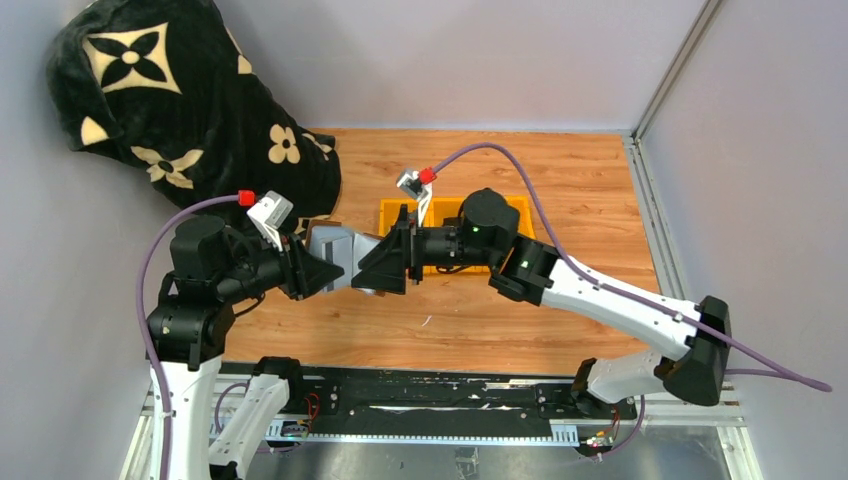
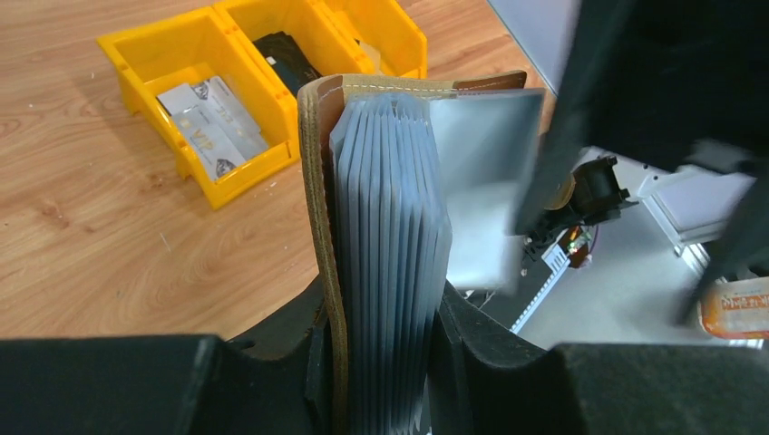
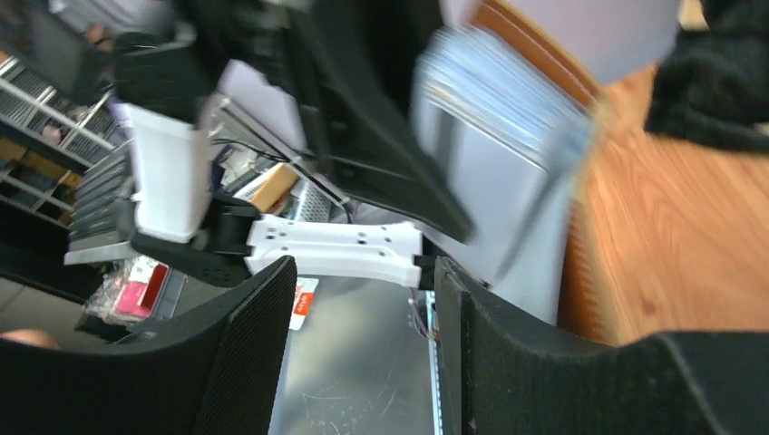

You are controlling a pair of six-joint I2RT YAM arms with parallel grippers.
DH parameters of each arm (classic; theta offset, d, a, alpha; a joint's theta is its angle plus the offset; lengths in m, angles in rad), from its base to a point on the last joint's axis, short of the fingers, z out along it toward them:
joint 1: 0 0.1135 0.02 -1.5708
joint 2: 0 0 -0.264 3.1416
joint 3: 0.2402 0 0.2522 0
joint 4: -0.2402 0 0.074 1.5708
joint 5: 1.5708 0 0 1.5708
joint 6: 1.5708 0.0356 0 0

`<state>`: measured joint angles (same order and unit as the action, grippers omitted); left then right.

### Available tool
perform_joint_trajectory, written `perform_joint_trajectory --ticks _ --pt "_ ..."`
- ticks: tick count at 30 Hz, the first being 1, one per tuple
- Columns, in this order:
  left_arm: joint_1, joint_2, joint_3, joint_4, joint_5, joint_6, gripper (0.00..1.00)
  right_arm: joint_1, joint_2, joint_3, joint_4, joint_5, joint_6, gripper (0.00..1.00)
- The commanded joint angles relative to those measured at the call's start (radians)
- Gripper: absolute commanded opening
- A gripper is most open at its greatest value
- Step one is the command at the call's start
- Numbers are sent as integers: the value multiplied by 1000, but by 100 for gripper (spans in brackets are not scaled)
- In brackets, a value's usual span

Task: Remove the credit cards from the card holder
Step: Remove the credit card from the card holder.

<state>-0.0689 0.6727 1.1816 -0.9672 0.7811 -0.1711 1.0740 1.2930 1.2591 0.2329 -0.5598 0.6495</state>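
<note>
Here the left hand (image 2: 385, 358) is closed on the card holder (image 2: 390, 208), pinching its lower end between both fingers and holding it upright above the table (image 2: 100, 227), clear of the surface. The brown leather cover runs up the left side, the grey fan of pockets stands next to it, and a silver-grey flap sticks out to the right. The right hand (image 3: 363, 353) faces the holder from the other side with its fingers (image 3: 245, 353) spread apart and nothing between them; the blurred holder lies just beyond their tips. Behind the holder sits a yellow tray (image 2: 258, 172), with silver cards (image 2: 210, 122) in its end compartment and a black object (image 2: 286, 56) in the middle one. A black flowered blanket (image 1: 170, 100) is heaped at the table's far left corner.
</note>
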Motion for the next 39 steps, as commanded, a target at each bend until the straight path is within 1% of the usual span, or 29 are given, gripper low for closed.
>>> perform_joint_trajectory --ticks 1,3,6,10,12,15,18,21,25,27,31,34,37,39 --pt "-2 -25 5 69 27 -24 4 8 13 -29 6 64 41 60" --pt "-2 -30 9 70 36 -25 4 7 22 -25 -56 110 20 58" --pt "-2 -31 13 70 91 -30 6 6 23 -40 -99 163 3 57" --pt "-2 -30 15 69 225 -40 12 -7 29 -66 -72 161 19 55" --pt "-2 -30 16 70 303 -50 16 -23 37 -83 -24 120 60 54" --pt "-2 -27 15 69 392 -64 21 -48 45 -131 108 46 146 52" --pt "-2 -27 17 68 443 -78 24 -55 54 -162 226 -7 209 49" --pt "-2 -31 18 68 461 -84 28 -56 71 -166 279 -36 252 42" --pt "-2 -31 19 68 515 -94 38 -60 87 -181 353 -52 314 32" --pt "-3 -33 20 68 538 -100 45 -61 93 -191 388 -56 339 23" --pt "-2 -38 24 67 587 -108 53 -66 98 -202 423 -51 370 9" --pt "-2 -38 27 65 610 -117 56 -68 93 -213 433 -44 372 4" --pt "-2 -34 28 64 626 -119 56 -67 83 -225 444 -43 368 0" --pt "-2 -22 32 65 641 -124 55 -68 70 -240 450 -47 360 0"
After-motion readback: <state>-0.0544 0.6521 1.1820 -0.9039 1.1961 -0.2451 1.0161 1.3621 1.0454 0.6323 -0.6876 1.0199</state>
